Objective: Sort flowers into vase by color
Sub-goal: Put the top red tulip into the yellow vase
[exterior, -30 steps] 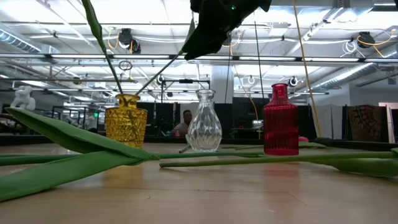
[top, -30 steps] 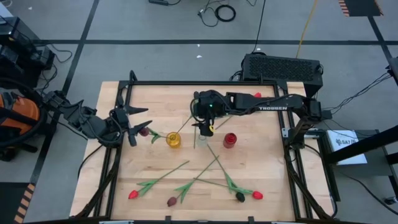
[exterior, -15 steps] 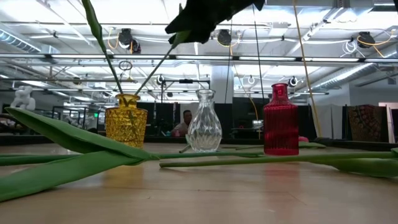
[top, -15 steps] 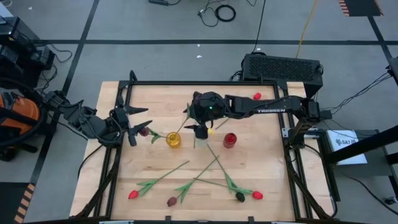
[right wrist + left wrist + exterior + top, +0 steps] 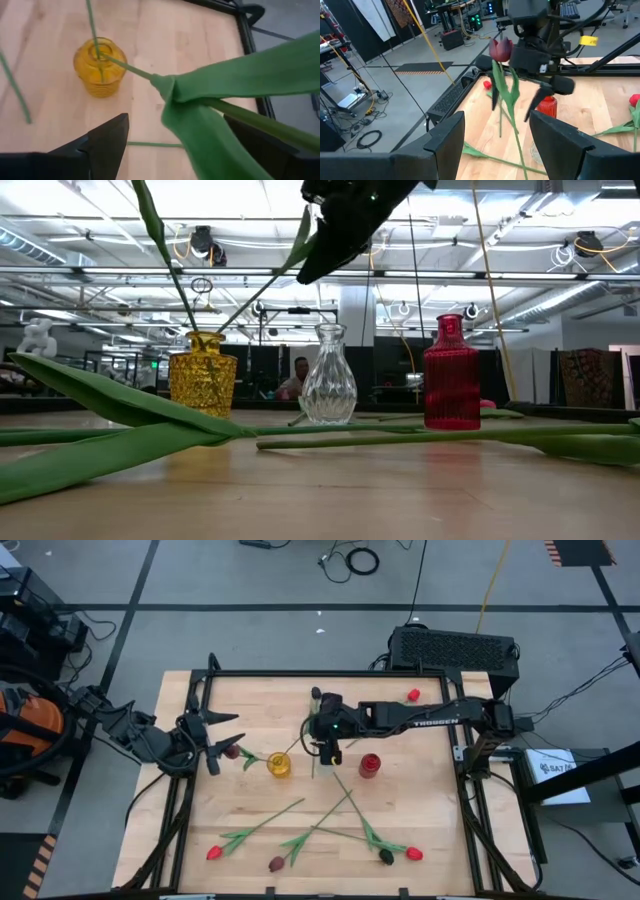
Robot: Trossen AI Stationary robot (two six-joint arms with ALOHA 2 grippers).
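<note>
My right gripper (image 5: 331, 745): swung back over the vases, fingers apart | stem (image 5: 127, 67) loose between them, foot in yellow vase (image 5: 279, 765) | I judge this flower delivered | my left gripper (image 5: 215, 745): waiting at the left edge, fingers apart

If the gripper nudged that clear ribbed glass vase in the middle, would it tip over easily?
Probably fairly easily. The clear ribbed glass vase has a narrow neck over a bulbous body on a small foot, so a push high up would likely topple it. It looks empty in the low view, so it is probably light. On the smooth wooden table a low push might slide it instead.
</note>
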